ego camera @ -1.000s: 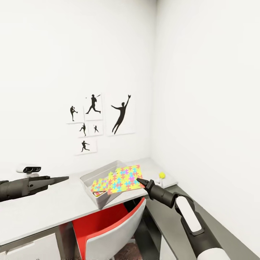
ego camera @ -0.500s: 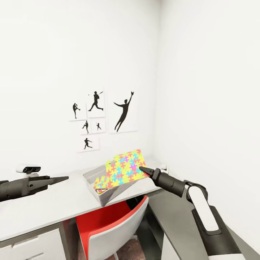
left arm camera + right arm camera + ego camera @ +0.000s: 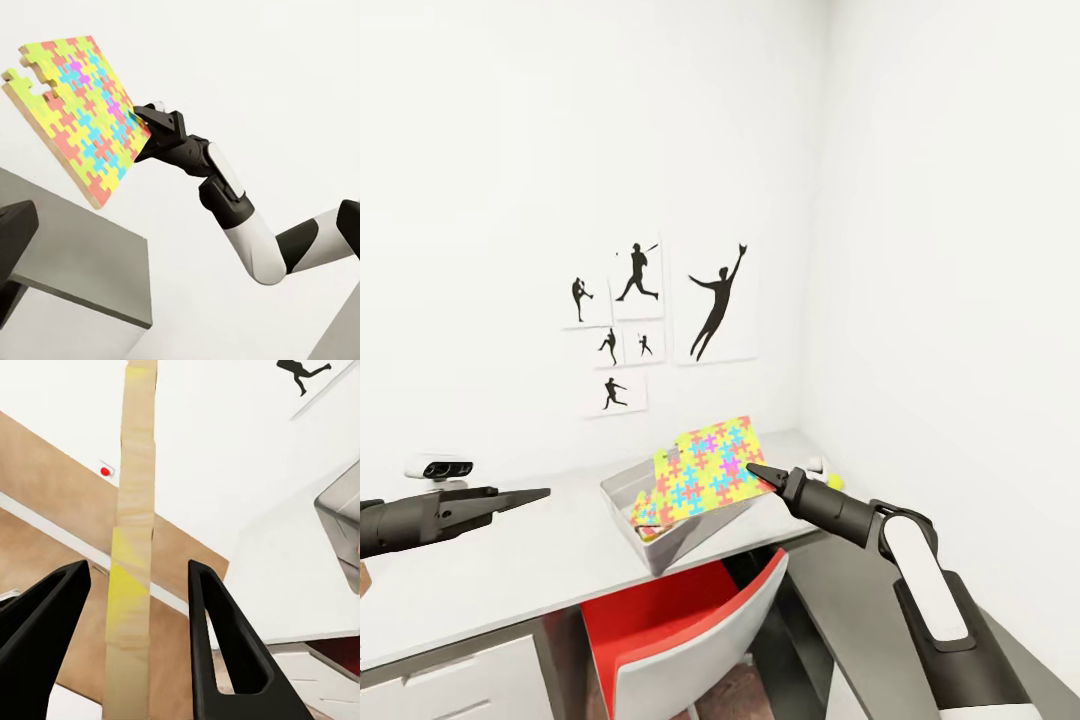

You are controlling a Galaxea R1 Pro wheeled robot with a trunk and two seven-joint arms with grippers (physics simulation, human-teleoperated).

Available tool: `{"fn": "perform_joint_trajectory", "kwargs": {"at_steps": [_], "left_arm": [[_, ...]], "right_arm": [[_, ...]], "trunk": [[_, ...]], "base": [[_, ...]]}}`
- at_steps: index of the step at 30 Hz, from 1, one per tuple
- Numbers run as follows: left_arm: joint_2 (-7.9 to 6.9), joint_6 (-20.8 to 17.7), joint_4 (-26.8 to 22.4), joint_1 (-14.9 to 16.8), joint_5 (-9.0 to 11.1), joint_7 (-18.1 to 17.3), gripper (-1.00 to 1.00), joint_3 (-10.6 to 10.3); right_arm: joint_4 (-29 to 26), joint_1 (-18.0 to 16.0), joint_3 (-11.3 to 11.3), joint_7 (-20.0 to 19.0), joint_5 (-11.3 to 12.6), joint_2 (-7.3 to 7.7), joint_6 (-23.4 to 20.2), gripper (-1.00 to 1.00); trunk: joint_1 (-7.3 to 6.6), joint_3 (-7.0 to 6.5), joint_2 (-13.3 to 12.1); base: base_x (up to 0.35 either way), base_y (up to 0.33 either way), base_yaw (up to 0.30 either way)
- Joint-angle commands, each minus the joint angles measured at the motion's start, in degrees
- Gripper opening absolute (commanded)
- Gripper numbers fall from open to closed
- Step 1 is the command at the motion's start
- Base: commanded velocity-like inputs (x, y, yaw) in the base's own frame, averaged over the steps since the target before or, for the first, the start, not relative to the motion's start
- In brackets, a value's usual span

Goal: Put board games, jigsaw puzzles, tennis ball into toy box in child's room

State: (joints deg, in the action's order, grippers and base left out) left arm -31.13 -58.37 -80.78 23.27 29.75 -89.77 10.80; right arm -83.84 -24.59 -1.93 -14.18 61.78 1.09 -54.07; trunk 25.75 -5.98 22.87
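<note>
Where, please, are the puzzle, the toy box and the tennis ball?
puzzle (image 3: 707, 468), head view, middle of its coloured face.
toy box (image 3: 622, 493), head view, left rim.
tennis ball (image 3: 836, 483), head view, its visible top.

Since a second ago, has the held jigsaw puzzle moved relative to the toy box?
Yes. The jigsaw puzzle has tilted up from lying across the toy box, its far edge now raised well above the rim.

L arm (image 3: 420, 517): you've got dark grey, tapering casing.
R arm (image 3: 930, 590): black joints, white shell panels.
Fingers (image 3: 225, 645): black, flat, pointed.
</note>
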Motion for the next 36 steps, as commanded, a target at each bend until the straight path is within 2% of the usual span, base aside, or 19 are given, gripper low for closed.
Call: {"fn": "perform_joint_trajectory", "kwargs": {"at_steps": [1, 24, 36], "left_arm": [[0.0, -0.6, 0.0, 0.0, 0.0, -0.2, 1.0, 0.0], [0.02, -0.3, 0.0, 0.0, 0.0, -0.2, 1.0, 0.0], [0.02, -0.1, 0.0, 0.0, 0.0, -0.2, 1.0, 0.0]], "right_arm": [[0.1, 0.0, 0.0, -0.5, -0.4, 0.04, -0.1, -1.0], [1.6, 0.0, 0.0, -0.9, -0.4, 0.05, 0.3, -1.0], [1.6, 0.0, 0.0, -0.9, -0.3, 0.05, 0.4, -1.0]], "trunk": [[0.03, 0.12, 0.1], [0.03, 2.22, 0.1], [0.03, 2.33, 0.1]], "base": [[0.111, 0.008, 0.087], [0.206, 0.07, 0.086], [0.199, 0.088, 0.008]]}}
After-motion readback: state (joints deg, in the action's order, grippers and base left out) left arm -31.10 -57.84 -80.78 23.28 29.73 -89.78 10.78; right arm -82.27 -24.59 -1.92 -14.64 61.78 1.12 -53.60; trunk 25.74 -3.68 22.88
